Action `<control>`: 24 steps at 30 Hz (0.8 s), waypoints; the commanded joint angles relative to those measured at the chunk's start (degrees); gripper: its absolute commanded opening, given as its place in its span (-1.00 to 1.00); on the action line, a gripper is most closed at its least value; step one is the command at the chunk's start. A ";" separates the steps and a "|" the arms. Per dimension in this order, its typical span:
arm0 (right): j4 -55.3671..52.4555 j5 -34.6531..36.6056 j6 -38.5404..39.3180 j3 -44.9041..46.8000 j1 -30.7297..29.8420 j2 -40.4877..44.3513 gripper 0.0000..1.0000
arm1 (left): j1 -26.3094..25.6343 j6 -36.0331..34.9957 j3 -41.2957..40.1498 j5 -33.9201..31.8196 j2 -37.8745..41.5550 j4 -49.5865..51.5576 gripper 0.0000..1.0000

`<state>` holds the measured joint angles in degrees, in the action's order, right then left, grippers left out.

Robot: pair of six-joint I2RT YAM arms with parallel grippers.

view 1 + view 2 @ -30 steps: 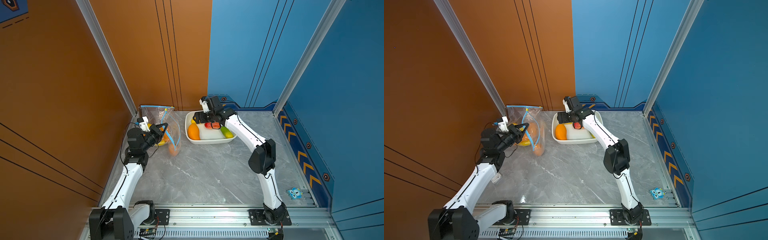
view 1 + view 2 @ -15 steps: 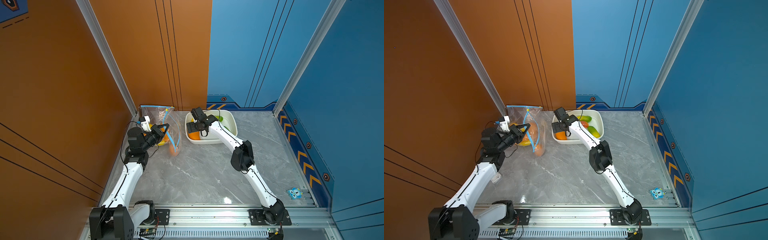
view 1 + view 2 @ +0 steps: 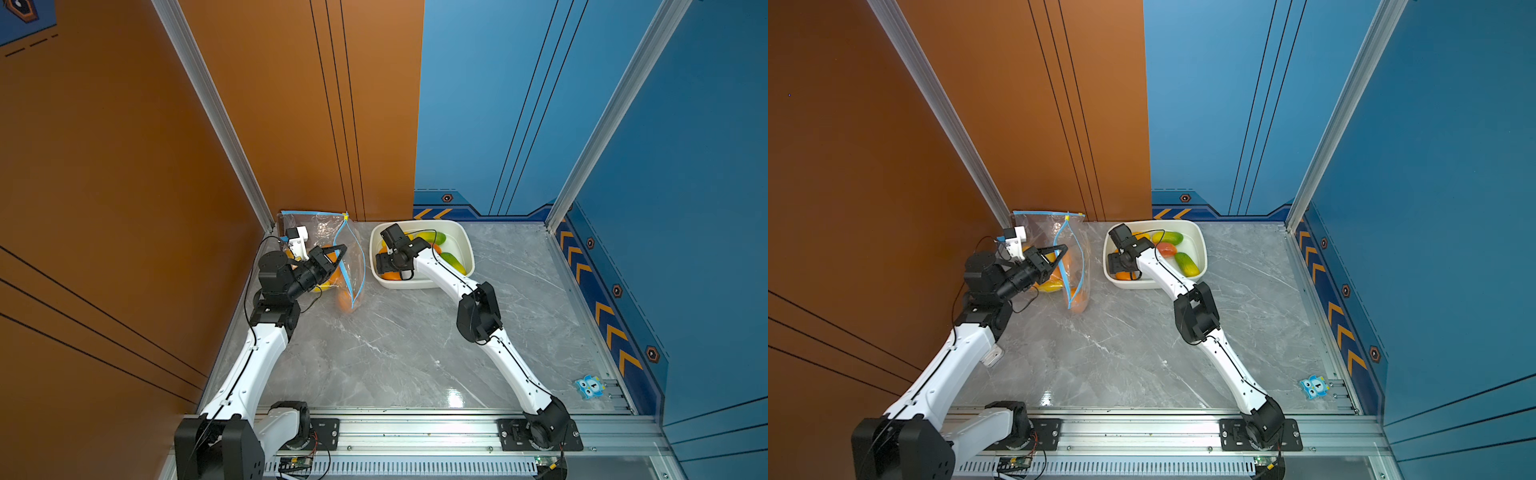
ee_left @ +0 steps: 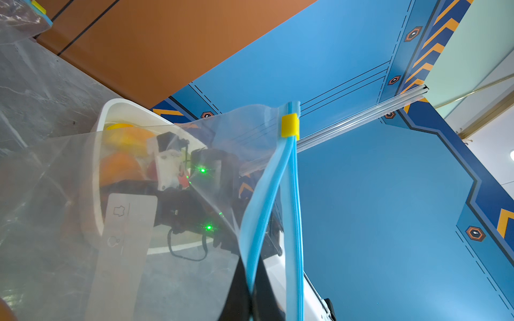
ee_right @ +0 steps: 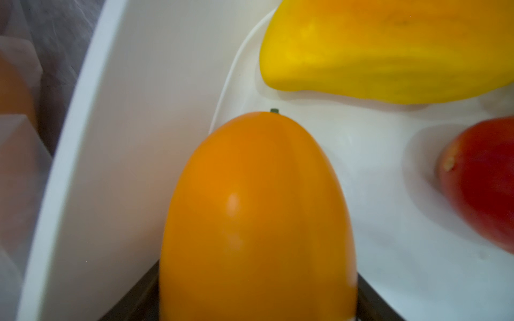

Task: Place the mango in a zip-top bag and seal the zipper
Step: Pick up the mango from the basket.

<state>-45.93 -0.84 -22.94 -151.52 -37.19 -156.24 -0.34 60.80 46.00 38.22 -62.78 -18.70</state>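
Note:
A clear zip-top bag (image 3: pixel 332 237) with a blue zipper (image 3: pixel 360 266) stands open at the back left, and orange and yellow fruit shows inside it. My left gripper (image 3: pixel 338 249) (image 4: pixel 251 300) is shut on one blue zipper strip (image 4: pixel 267 200). The yellow slider (image 4: pixel 290 125) sits at the far end of the zipper. An orange mango (image 5: pixel 258 216) (image 3: pixel 1123 275) lies at the left end of the white tub (image 3: pixel 465 245). My right gripper (image 5: pixel 257 305) (image 3: pixel 384 266) reaches down into the tub. Its dark fingers press on both sides of the mango.
More fruit lies in the tub: a yellow mango (image 5: pixel 389 50), a red one (image 5: pixel 484 180) and green-yellow ones (image 3: pixel 453 261). More clear plastic with a blue strip (image 3: pixel 307 214) leans on the orange wall. A blue owl toy (image 3: pixel 590 386) sits at the front right.
My right arm has come down at the tub's left end over the orange mango, and its jaws have narrowed onto it. The left gripper has moved a little up and to the right, drawing the bag's zipper strip with it.

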 commanded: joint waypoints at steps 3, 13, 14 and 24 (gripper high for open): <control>-0.78 0.42 -1.37 -2.02 0.58 1.86 0.11 | -0.11 -1.61 0.91 1.88 0.60 -0.34 -1.00; 18.10 4.32 1.90 22.45 -3.86 31.00 -0.08 | 0.83 -0.95 3.27 4.81 -0.30 -0.36 -1.00; 23.84 3.42 1.49 28.08 -4.65 35.18 -0.08 | 1.14 -0.70 3.28 5.06 -0.40 -0.32 -1.00; 70.57 -3.65 7.51 63.26 -13.16 58.33 -0.11 | 2.57 0.67 2.85 7.48 -2.88 -0.29 -1.00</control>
<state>10.26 -1.37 -19.29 -92.27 -48.97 -95.77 1.61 61.28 47.40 43.40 -65.82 -18.31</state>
